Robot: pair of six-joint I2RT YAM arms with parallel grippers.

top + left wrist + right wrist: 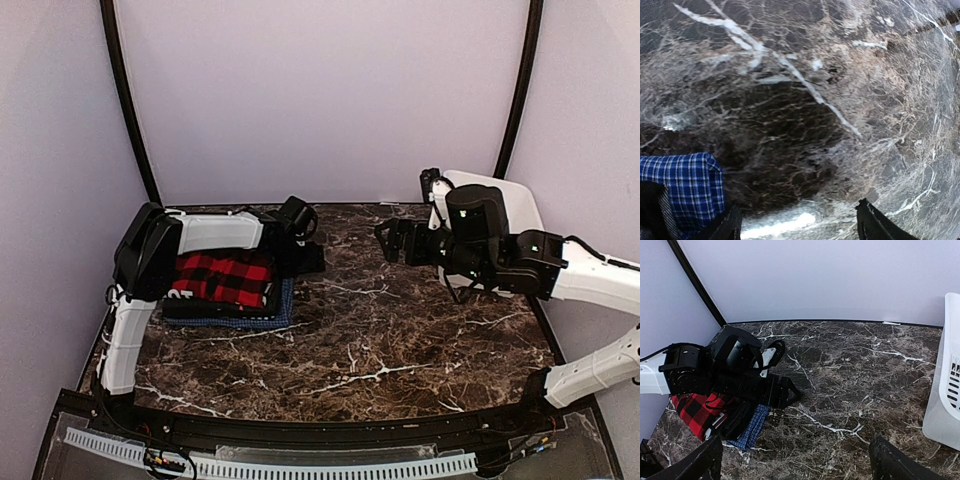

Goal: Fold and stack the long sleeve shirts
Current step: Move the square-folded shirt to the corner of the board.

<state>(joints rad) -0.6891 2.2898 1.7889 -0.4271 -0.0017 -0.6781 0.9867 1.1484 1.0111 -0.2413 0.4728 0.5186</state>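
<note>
three shirts, one stack: red shirt (222, 277) on top, black shirt (220, 310) mid, blue shirt (685, 185) bottom, just beside left gripper (799, 226), open, empty. right gripper (797, 462) wide open, empty, well apart.

walls (320, 90): plain, pale | table (400, 340): dark marble, white veins | light: even

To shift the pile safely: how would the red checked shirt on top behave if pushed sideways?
The red checked shirt is folded cloth, so it probably bunches rather than slides stiffly. Stacked above the blue shirt, it may shift separately.
</note>
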